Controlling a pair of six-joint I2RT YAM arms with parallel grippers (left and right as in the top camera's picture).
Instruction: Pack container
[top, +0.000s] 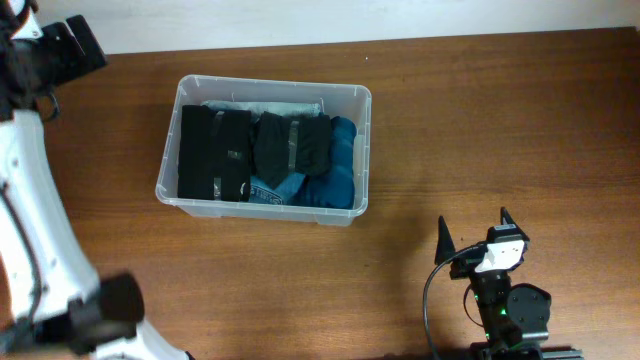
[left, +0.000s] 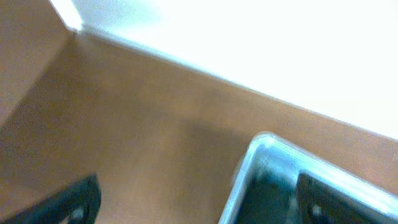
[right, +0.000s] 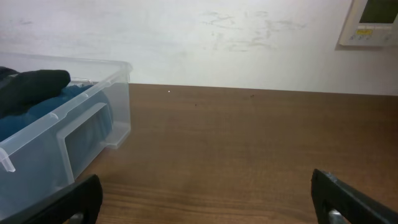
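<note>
The right tool (top: 474, 226) sits low on the table (top: 520, 120), at about 5 o'clock in the overhead view. Its two dark fingers (right: 81, 200) stand wide apart with nothing between them. Its own camera shows bare wood straight ahead, up to a white wall (right: 186, 37) that carries a pale control panel (right: 370, 22) at 1 o'clock. A black cable (top: 430, 290) loops just beside its arm at 7 o'clock. Nothing lies between this tool and the container (top: 363, 150), which rests well apart from it at about 10 o'clock, upright on the table left of centre. One of its handle recesses faces the right wrist camera. The left tool (left: 198, 193) is raised over the table's 10 o'clock corner. Its view is blurred, but its fingers show at the two lower corners, spread apart and empty. From there the container lies near, at about 4 o'clock, with only one rounded corner of it in that view. Inside the container are a folded black garment (top: 215, 150) at 9 o'clock, a second black piece (top: 292, 143) in the middle, blue cloth (top: 335, 178) at 3 o'clock, a strip of denim (top: 272, 189) along 6 o'clock and white fabric (top: 270, 105) at 12 o'clock.
</note>
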